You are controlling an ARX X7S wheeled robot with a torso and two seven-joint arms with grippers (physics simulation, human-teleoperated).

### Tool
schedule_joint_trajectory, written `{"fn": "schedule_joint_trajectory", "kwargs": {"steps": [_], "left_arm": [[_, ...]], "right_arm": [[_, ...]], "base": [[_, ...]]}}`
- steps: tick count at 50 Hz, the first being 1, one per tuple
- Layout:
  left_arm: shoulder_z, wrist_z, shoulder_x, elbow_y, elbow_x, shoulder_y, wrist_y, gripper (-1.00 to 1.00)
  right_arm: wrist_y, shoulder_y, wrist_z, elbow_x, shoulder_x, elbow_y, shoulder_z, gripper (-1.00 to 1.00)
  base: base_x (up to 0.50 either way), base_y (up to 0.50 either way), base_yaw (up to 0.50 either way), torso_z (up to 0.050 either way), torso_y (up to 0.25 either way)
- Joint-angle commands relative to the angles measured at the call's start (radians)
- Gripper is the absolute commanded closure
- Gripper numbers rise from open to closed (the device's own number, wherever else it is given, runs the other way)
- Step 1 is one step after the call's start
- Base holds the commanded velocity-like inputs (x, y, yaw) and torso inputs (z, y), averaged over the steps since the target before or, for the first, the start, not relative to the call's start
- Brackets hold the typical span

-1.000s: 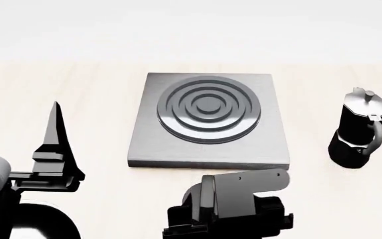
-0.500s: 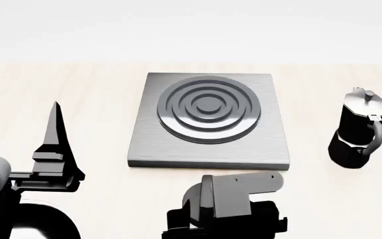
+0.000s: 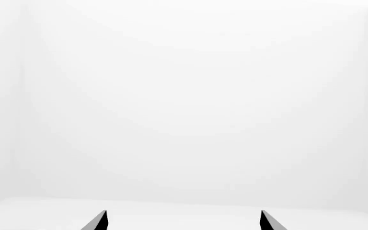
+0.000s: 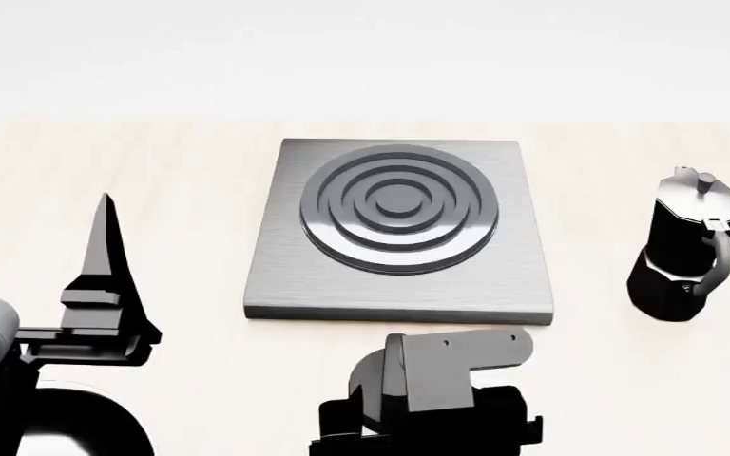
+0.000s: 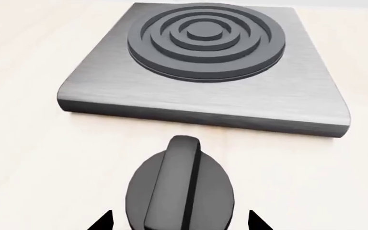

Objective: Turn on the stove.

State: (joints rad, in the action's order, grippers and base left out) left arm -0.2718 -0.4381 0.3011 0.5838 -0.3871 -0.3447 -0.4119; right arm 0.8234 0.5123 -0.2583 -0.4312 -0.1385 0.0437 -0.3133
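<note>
Stove knob (image 5: 178, 187) sits on the tabletop (image 5: 30, 158) just in front of the slab's near edge, dead ahead of the right tool (image 5: 178, 221). Right tool: two dark fingertips (image 5: 101, 223) spread wide, one either side of the knob, holding nothing, not touching it as far as I can tell. In the head view the right arm's wrist block (image 4: 435, 389) covers the knob, so only the wrist view shows it.

Handling, my guess: knob is small, rigid, black, smooth-sided, likely slippery on the round body. The upright ridge across the top is the place to take it, pads flat on its two long faces, then twist. Ridge points roughly toward the slab. Should turn, not lift; light effort.

Stove (image 4: 399, 228), grey metal slab with a ringed burner (image 4: 399, 207), looks heavy and stiff, unlikely to shift. Moka pot (image 4: 682, 249) stands well apart on the right side.

Left tool (image 3: 182, 221): fingertips parked wide apart, empty, facing blank white; in the head view it sits upright at the left (image 4: 102, 285), well away from the stove.

Versus a second ago: the right wrist block has dropped slightly lower and shifted a touch left in the head view. Stove, pot and left arm unchanged.
</note>
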Motion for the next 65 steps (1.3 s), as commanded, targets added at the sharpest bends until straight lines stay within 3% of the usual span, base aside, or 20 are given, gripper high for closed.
{"fn": "schedule_joint_trajectory", "kwargs": {"steps": [1,65], "left_arm": [[-0.002,-0.004,0.003,-0.001,-0.004,0.0,0.003,-1.0],[-0.018,-0.025,0.02,-0.005,-0.018,-0.008,0.011,-1.0]], "right_arm": [[-0.025,0.012,0.002,0.0,0.004,0.046,-0.006,-1.0],[-0.171,0.095,0.056,-0.017,0.03,0.363,-0.033,-1.0]], "base": [[0.0,0.0,0.0,0.0,0.0],[0.0,0.0,0.0,0.0,0.0]]}}
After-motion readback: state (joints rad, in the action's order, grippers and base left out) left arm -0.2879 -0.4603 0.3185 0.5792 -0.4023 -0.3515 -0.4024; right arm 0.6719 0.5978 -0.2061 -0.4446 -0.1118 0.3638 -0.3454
